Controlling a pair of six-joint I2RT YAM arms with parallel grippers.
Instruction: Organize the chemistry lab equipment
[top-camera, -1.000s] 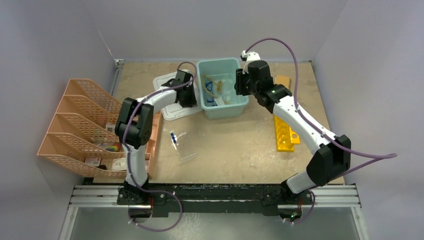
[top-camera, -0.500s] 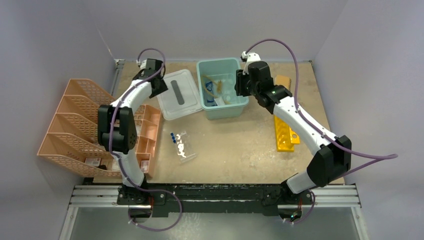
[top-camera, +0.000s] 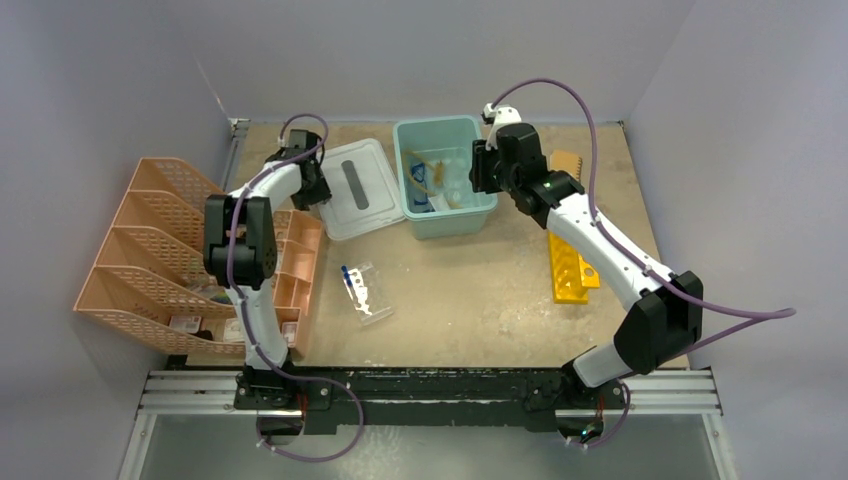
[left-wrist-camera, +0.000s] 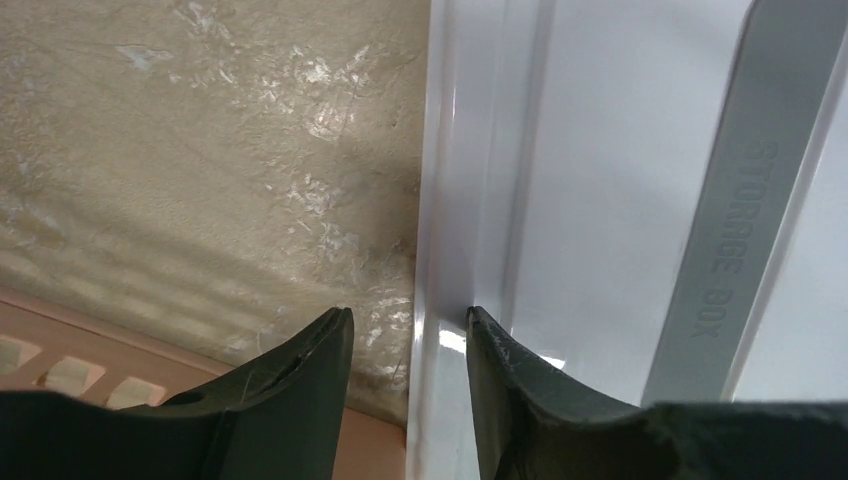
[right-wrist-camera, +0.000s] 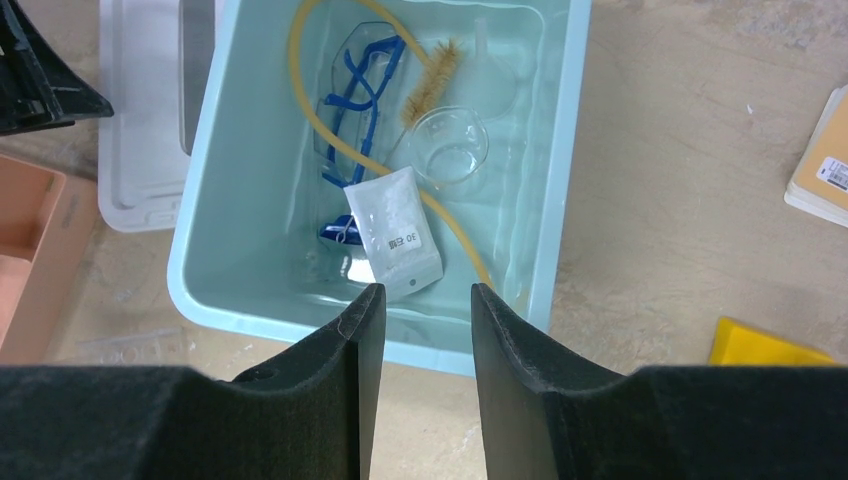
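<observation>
Nearest lies a clear bag (top-camera: 375, 308) of blue-capped tubes (top-camera: 356, 286). Farther, left gripper (left-wrist-camera: 406, 318), half-open, straddles the rim of the white plastic lid (left-wrist-camera: 620, 150). Right gripper (right-wrist-camera: 426, 292), half-open and empty, hovers over the pale-blue plastic bin (right-wrist-camera: 258, 230) holding white packet (right-wrist-camera: 393, 232) and glass dish (right-wrist-camera: 450, 150).

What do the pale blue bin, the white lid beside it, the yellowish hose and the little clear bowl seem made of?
Bin: glossy moulded plastic, its walls shiny and slightly translucent.
Lid: smooth white plastic, with a grey strip embossed STORAGE BOX.
Hose: probably rubber, lying in soft curves.
Bowl: likely glass, clear with bright glints; clear plastic is possible.
</observation>
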